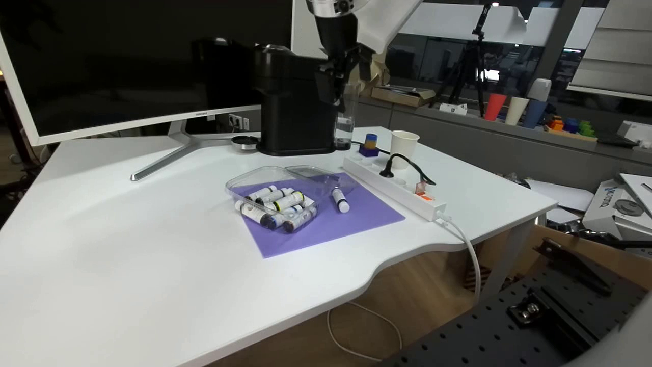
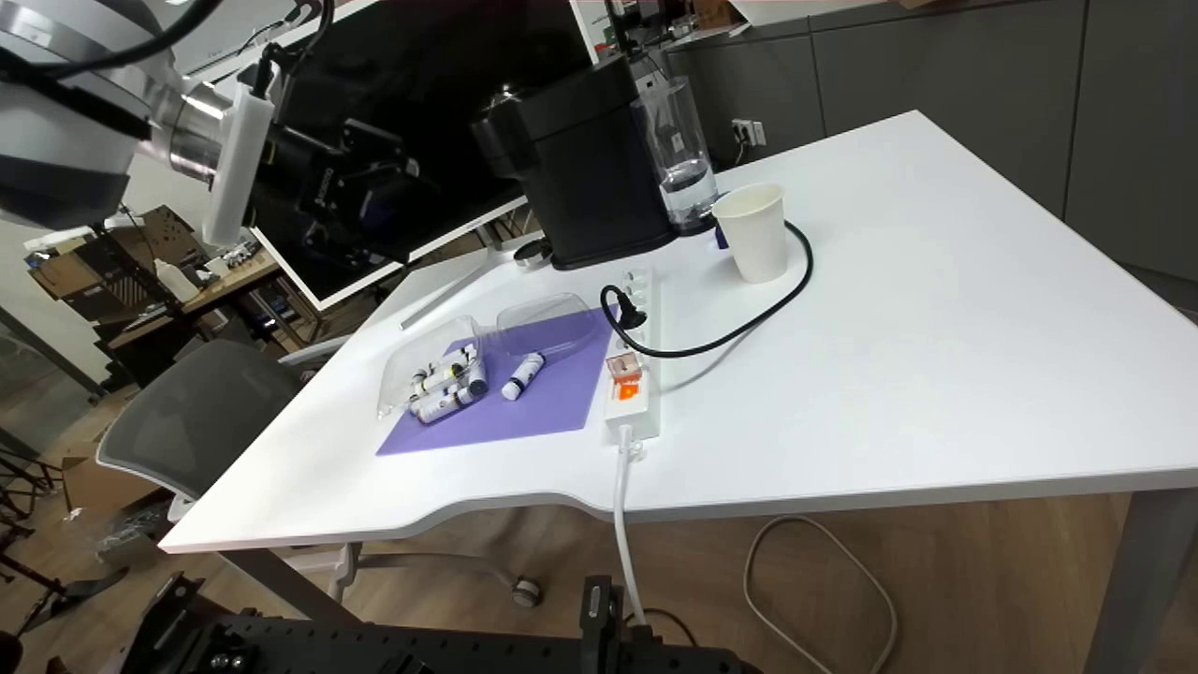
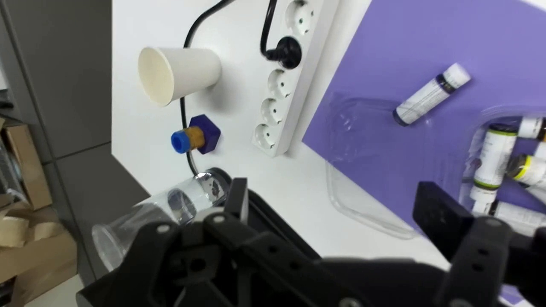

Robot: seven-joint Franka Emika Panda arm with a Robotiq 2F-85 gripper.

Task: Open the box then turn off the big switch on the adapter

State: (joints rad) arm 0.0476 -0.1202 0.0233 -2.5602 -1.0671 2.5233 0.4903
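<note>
The box [image 1: 243,179] is a low clear plastic case on a purple sheet, holding several small white bottles. Its clear lid [image 3: 371,170] is folded open beside it; the box also shows in an exterior view [image 2: 397,379]. The adapter [image 3: 294,111] is a long white power strip beside the sheet, with a black plug [image 3: 289,53] in it. Its orange switch [image 2: 628,390] sits near the cable end, below a clear orange piece [image 2: 623,367], and also shows in an exterior view [image 1: 426,197]. That end is outside the wrist view. My gripper [image 3: 333,202] is open and empty, high above the table.
A tall black appliance [image 1: 295,102] with a clear water tank [image 2: 688,178] stands behind the box. A white cup [image 2: 754,234] and a small blue-orange-purple stack [image 3: 197,135] stand beside the adapter. A loose bottle [image 1: 340,200] lies on the purple sheet [image 1: 351,224]. A monitor [image 1: 127,61] stands behind.
</note>
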